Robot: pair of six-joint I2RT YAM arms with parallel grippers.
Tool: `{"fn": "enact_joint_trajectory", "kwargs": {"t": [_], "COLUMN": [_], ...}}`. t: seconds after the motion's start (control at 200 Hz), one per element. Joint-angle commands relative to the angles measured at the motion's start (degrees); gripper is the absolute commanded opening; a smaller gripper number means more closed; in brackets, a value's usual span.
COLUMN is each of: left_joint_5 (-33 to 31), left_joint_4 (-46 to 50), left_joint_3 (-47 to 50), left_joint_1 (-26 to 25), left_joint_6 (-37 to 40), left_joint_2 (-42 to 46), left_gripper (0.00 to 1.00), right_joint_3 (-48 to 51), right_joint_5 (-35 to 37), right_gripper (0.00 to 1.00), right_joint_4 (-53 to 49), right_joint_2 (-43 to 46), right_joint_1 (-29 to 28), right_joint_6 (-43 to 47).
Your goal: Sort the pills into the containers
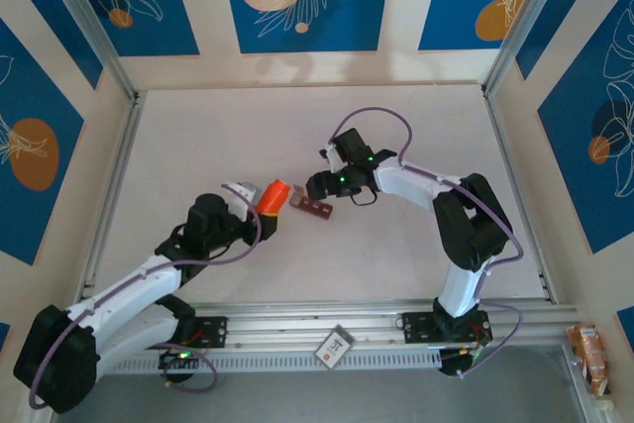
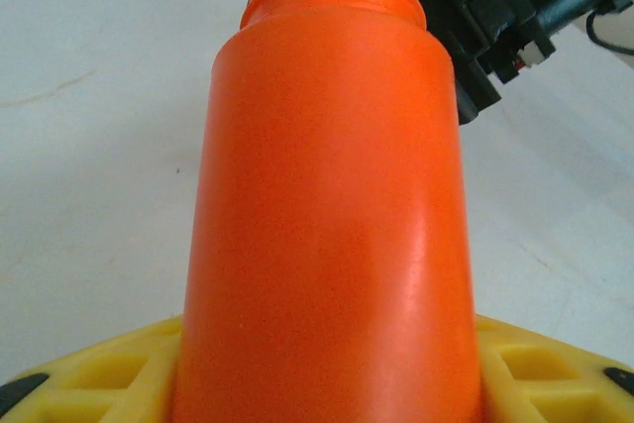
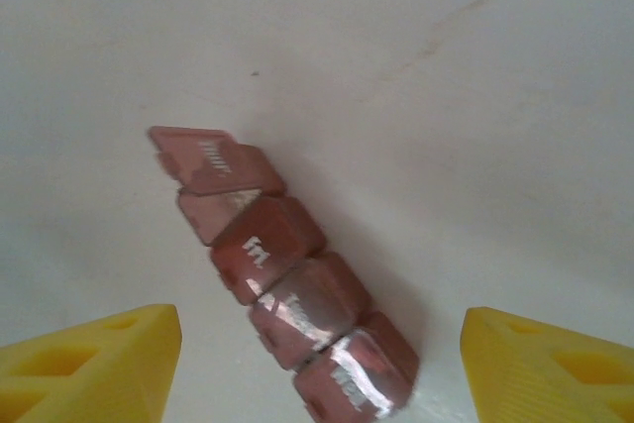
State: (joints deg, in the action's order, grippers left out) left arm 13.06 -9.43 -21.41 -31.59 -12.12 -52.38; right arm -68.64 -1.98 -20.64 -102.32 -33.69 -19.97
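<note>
Orange bottle (image 2: 327,215) sits clamped in the left gripper (image 2: 327,383), yellow fingers (image 2: 109,373) pressed to both its sides. Right gripper (image 3: 322,339) hangs with jaws spread wide, touching nothing, above the containers (image 3: 287,274). They lie mid-way across the table (image 1: 198,146), far lid lifted, contents unclear. Both arms reach inward, with the bottle's mouth just beside the strip.

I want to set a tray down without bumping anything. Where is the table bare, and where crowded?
Bare table runs from the grippers to the back wall, and along the left rail. Crowded mid-table: the left gripper holds the orange bottle beside the container strip, with the open right gripper at it.
</note>
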Motion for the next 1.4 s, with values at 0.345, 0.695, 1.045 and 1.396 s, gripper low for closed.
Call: {"fn": "enact_joint_trajectory", "kwargs": {"t": [0.345,0.695,1.045,1.396], "left_joint_5": [-2.69,-2.6,-2.34,-1.31], "left_joint_4": [1.06,1.17,1.22,0.76], "left_joint_3": [1.13,0.97,0.76,0.45], "left_joint_1": [-0.71,-0.75,-0.75,-0.72], "left_joint_6": [-0.72,-0.25,0.25,0.4], "left_joint_2": [3.9,3.87,3.67,1.52], "left_gripper": [0.0,0.0,0.0,0.0], "right_joint_3": [-10.84,-12.84,-12.72,-10.51], "right_joint_5": [-3.02,-2.09,1.38,-1.3], "right_gripper": [0.75,0.73,0.71,0.71], "right_joint_4": [-1.81,-2.03,-2.16,-1.18], "right_joint_2": [-9.07,-11.94,-11.53,-6.54], "right_joint_1": [-1.46,-1.05,0.9,1.15], "right_joint_6": [1.41,0.56,-2.55,-2.4]}}
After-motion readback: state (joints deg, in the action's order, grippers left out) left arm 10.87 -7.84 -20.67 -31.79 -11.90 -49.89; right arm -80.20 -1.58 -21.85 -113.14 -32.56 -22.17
